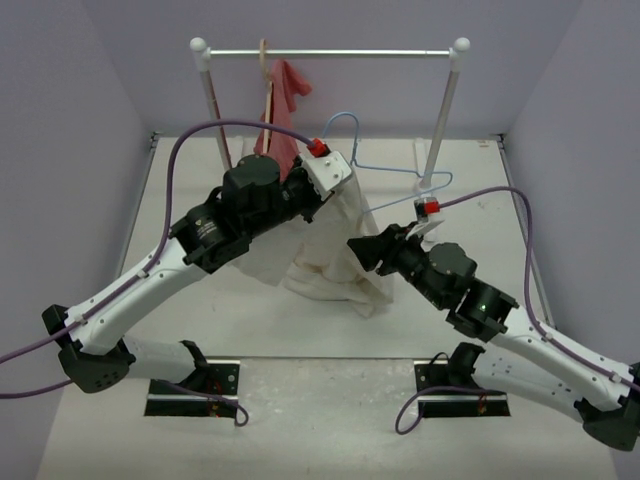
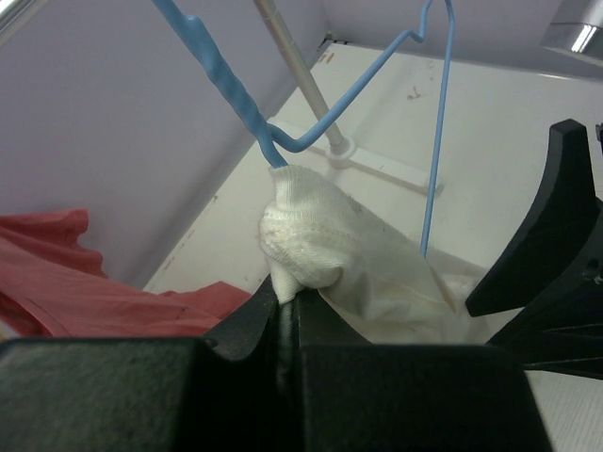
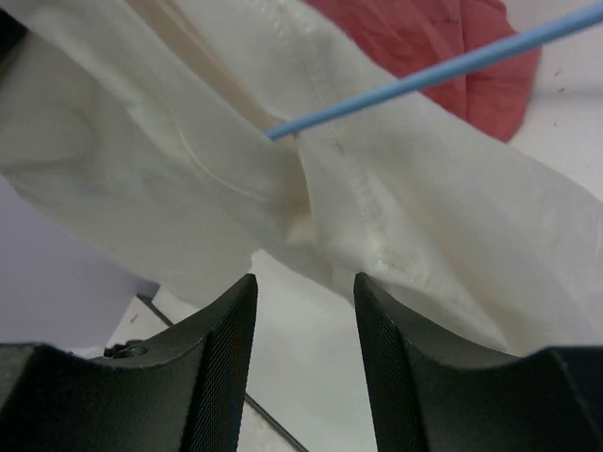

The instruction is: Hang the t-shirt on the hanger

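Observation:
The cream t-shirt (image 1: pixel 325 250) hangs in wrinkled folds from my left gripper (image 1: pixel 342 183) down to the table. In the left wrist view that gripper (image 2: pixel 283 294) is shut on a bunched ribbed edge of the t-shirt (image 2: pixel 311 240). The light-blue hanger (image 1: pixel 385 170) is tilted above the table, one end (image 2: pixel 275 155) pushed into the cloth. My right gripper (image 1: pixel 358 247) is at the shirt's right side, low. Its jaws (image 3: pixel 303 282) stand open and empty just under the t-shirt (image 3: pixel 424 198), where the hanger wire (image 3: pixel 424 71) enters a fold.
A red garment (image 1: pixel 285 105) hangs on the white clothes rack (image 1: pixel 330 52) at the back, close behind the left gripper. The rack's right post (image 1: pixel 440 130) and its foot (image 2: pixel 344 149) stand beside the hanger. Lilac walls close in the table (image 1: pixel 330 400).

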